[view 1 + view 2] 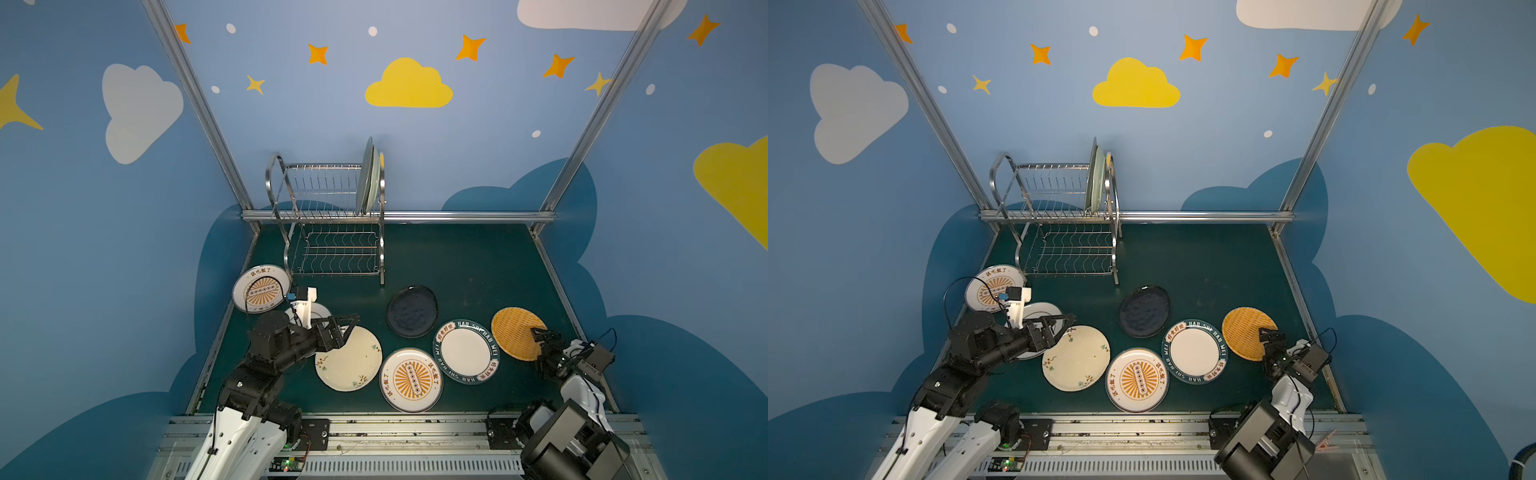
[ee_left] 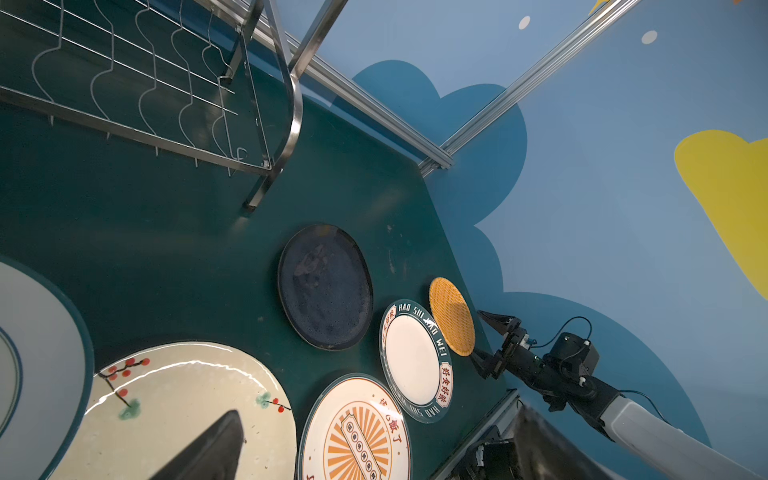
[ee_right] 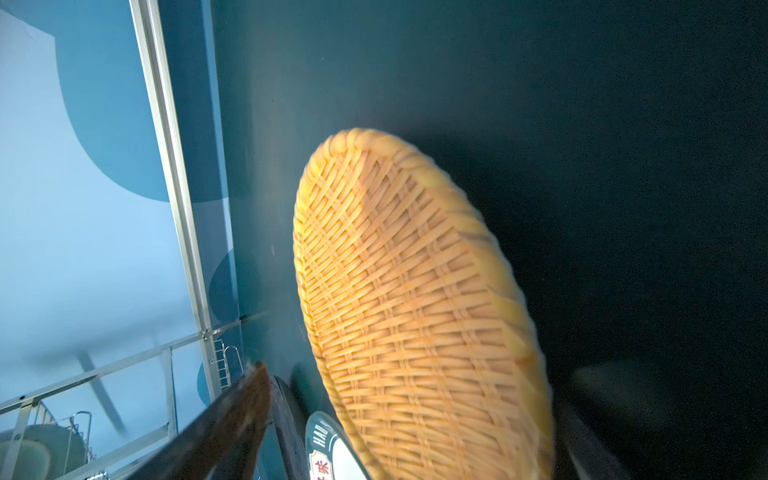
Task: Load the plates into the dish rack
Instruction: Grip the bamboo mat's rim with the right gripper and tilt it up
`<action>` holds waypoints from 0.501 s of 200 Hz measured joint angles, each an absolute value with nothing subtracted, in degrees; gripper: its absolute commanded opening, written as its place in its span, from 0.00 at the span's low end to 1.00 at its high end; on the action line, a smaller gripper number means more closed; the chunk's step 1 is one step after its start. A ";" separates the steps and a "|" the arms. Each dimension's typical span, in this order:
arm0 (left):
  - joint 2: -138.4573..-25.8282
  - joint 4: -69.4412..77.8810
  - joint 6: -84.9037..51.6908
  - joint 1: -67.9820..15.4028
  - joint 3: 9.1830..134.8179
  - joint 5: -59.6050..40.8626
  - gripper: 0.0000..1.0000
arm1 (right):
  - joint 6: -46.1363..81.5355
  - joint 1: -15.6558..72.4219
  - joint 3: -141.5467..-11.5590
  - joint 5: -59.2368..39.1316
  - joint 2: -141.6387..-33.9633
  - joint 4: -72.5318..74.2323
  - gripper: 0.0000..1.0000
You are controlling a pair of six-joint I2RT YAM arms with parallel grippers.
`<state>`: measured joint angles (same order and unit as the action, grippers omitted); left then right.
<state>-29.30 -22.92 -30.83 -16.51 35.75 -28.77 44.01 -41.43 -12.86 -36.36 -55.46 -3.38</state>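
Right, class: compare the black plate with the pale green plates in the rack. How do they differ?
The black plate lies flat; the pale green plates stand on edge. The black plate is on the table; the pale green plates sit in the dish rack's upper tier. The black plate is dark; the pale green plates are light. All are round.
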 measured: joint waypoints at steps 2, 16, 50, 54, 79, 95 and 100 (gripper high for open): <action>-29.28 -22.92 -30.83 -16.51 35.75 -28.77 1.00 | 44.05 -41.08 -12.99 -36.58 -56.14 -3.03 0.86; -29.17 -22.92 -30.83 -16.49 35.75 -28.77 1.00 | 44.12 -39.90 -14.06 -38.02 -59.68 -1.63 0.83; -29.08 -22.92 -30.83 -16.38 35.75 -28.77 1.00 | 42.68 -38.52 -18.13 -42.24 -69.14 -1.04 0.72; -29.08 -22.92 -30.83 -16.38 35.75 -28.77 1.00 | 42.70 -38.39 -18.57 -42.87 -70.37 -0.73 0.70; -28.99 -22.92 -30.83 -16.14 35.75 -28.77 1.00 | 42.72 -38.19 -19.90 -46.76 -77.93 3.29 0.55; -28.73 -22.94 -30.81 -16.12 35.75 -28.73 1.00 | 43.31 -38.17 -20.25 -49.06 -81.17 5.82 0.51; -28.62 -22.92 -30.81 -16.12 35.75 -28.73 1.00 | 43.40 -38.15 -20.32 -49.41 -81.69 6.26 0.50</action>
